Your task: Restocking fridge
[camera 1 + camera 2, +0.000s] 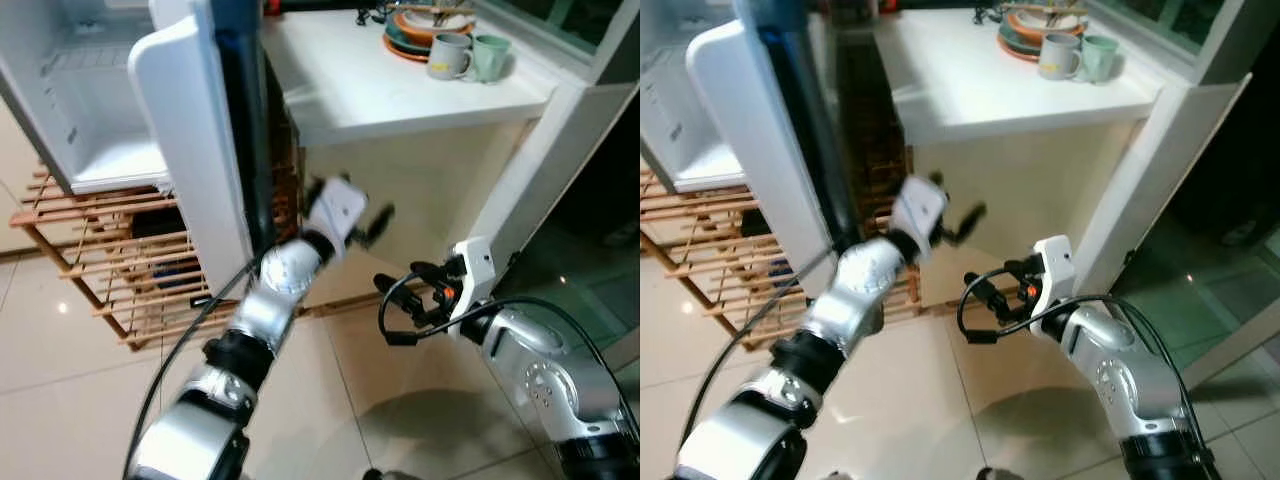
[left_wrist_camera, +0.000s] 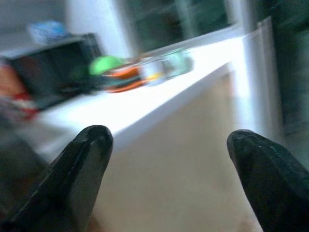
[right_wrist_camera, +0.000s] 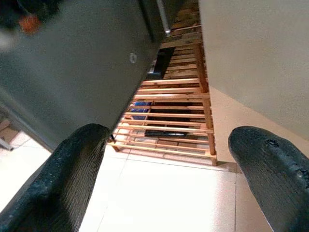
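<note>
Fridge at upper left, raised on slatted wooden rack; cavity open, pale liner w/ moulded ribs, nothing visible on the shelf seen. Fridge door swung out toward camera, white inside, rounded top corner, dark outer face seen nearly edge-on. Likely handling: door stiff, hinge-guided, light to swing; glossy skin prob. slippery, so best pushed flat on the broad face or hooked at the free edge, not pinched. Cabinet itself heavy, not for lifting.

No stock item for loading seen in either gripper. Judged stage: early, door open, goods not yet fetched.

Left gripper just right of door, in front of the cream counter side, blurred in eye views; fingers wide apart in wrist view, nothing between. Right gripper lower, over the tiled floor, pointing toward rack; fingers likewise spread wide, nothing held, cable loop hanging beside wrist.

White counter right of fridge. On far end: stacked plates, grey mug, green mug touching side by side. Crockery fragile, smooth, prob. not fridge stock. Dark glass door frame at far right.

Risk: door edge near left forearm; contact could swing it.
</note>
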Robot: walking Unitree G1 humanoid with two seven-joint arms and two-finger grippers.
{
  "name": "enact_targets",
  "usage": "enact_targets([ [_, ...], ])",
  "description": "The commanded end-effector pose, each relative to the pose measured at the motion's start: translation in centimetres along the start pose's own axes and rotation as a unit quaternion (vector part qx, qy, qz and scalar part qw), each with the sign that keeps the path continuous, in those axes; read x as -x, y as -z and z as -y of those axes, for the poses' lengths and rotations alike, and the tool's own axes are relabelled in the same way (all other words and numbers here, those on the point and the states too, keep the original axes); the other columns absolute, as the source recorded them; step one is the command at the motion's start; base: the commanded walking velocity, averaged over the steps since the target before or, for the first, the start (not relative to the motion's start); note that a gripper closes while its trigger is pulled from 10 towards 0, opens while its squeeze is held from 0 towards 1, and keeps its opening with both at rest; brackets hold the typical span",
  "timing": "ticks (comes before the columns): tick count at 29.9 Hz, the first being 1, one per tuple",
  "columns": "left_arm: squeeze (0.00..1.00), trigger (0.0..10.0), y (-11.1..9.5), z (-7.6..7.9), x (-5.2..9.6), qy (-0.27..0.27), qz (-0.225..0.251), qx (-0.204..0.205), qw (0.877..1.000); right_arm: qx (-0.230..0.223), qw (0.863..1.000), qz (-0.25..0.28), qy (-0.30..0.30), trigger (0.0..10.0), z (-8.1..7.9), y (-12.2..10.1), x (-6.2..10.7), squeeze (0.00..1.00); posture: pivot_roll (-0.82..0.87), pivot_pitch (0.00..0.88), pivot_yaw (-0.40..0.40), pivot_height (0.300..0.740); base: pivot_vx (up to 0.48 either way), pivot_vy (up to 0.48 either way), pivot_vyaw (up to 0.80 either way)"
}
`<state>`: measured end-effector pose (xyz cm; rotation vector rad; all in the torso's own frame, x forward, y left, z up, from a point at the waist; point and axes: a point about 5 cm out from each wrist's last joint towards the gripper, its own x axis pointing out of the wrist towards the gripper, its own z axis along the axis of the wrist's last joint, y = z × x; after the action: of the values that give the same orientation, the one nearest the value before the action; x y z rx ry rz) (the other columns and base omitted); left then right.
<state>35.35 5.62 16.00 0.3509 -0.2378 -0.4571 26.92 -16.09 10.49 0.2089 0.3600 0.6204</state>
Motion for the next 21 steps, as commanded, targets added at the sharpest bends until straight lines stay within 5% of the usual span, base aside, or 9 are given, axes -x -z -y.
enact_targets([
  [1,0.00,10.0,2.0,-2.3,1.2,-0.057,-0.044,-0.036,0.997,0.002,1.000,-0.005,0.003,10.0,0.0,0.4,0.2,0.00,-0.13,0.000,0.004,0.740,0.000,0.000,0.00],
  [2,0.00,10.0,2.0,-2.3,1.2,-0.057,-0.044,-0.036,0.997,0.002,1.000,-0.005,0.003,10.0,0.0,0.4,0.2,0.00,-0.13,0.000,0.004,0.740,0.000,0.000,0.00],
  [4,0.00,10.0,3.6,-5.9,3.0,-0.135,-0.094,-0.091,0.982,0.005,1.000,-0.014,-0.004,10.0,-0.2,0.7,0.3,0.00,-0.13,0.000,-0.002,0.740,0.000,0.000,0.00],
  [6,0.00,10.0,5.3,-9.9,6.0,-0.225,-0.155,-0.135,0.952,0.006,1.000,-0.020,-0.009,10.0,-0.2,1.0,0.5,0.00,-0.12,0.000,-0.011,0.740,0.000,0.000,0.00],
  [9,0.00,10.0,6.4,-12.7,8.8,-0.290,-0.199,-0.163,0.922,0.005,1.000,-0.024,-0.011,10.0,-0.1,1.1,0.4,0.00,-0.10,0.000,-0.023,0.740,0.000,0.000,0.00],
  [11,0.00,10.0,5.9,-11.8,8.3,-0.286,-0.173,-0.126,0.934,0.007,0.999,-0.028,-0.016,10.0,-0.2,1.2,0.2,0.00,-0.09,0.000,-0.026,0.740,0.000,0.000,0.00],
  [13,0.00,10.0,2.9,-7.8,5.6,-0.208,-0.063,-0.056,0.974,0.017,1.000,-0.022,-0.005,10.0,-0.1,1.1,-0.4,0.00,-0.09,0.000,-0.025,0.740,0.000,0.000,0.00],
  [17,0.00,10.0,-0.2,-3.3,3.9,-0.121,0.016,-0.019,0.992,0.034,0.997,0.018,0.064,10.0,1.0,0.1,-1.2,0.00,-0.10,0.000,-0.009,0.740,0.000,0.000,0.00],
  [21,0.00,10.0,-0.5,-1.4,3.8,-0.106,0.025,0.047,0.993,0.064,0.983,0.083,0.152,10.0,1.8,-1.5,-1.6,0.00,-0.12,0.000,0.023,0.740,0.000,0.000,0.00],
])
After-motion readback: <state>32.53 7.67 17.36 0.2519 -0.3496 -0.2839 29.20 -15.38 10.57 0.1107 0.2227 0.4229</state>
